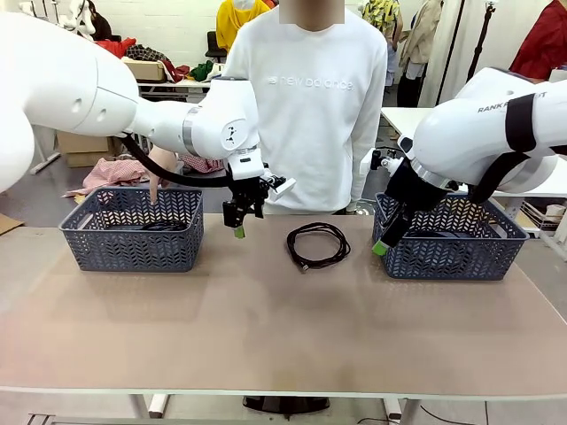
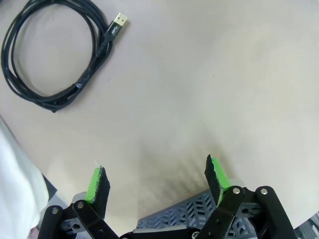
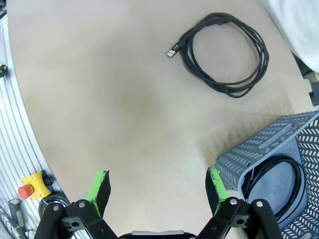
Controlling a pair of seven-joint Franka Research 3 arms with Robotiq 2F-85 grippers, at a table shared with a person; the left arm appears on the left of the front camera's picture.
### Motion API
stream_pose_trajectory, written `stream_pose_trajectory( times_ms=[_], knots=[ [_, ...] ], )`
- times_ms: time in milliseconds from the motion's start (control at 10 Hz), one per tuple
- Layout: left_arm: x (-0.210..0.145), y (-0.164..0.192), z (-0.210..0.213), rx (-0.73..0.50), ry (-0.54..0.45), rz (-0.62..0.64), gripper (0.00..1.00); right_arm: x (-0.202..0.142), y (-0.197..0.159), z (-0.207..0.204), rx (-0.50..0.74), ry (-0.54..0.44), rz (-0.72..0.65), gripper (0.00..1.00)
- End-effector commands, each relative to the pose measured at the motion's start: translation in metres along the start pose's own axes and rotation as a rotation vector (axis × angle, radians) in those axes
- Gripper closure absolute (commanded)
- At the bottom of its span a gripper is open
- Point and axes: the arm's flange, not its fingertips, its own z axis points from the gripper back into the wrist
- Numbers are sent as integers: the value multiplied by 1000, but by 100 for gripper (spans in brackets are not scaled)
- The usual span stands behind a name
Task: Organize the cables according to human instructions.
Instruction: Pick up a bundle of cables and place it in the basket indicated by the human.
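Note:
One coiled black cable lies on the table near the far middle, its gold plug end pointing toward me; it also appears as the cable and the cable in the wrist views. Another cable rests inside the right basket, and a dark coil lies in the left basket. My left gripper hangs open over the table, left of the loose cable, holding nothing. My right gripper is open beside the right basket's near left corner. The person's hand points down into the left basket.
The person stands at the far edge behind the cable. A yellow box with a red button sits by the table's metal rail. Bare tabletop spreads across the near half.

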Motion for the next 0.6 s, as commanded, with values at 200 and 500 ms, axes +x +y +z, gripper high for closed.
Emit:
stream_pose_trajectory(
  times_ms=[200,500],
  knots=[
    [2,0,-1,-2,-2,-3,0,0,1,0,-2,-2,-7,0],
    [4,14,-15,15,74,-179,0,0,1,0,-2,-2,-7,0]
  ],
)
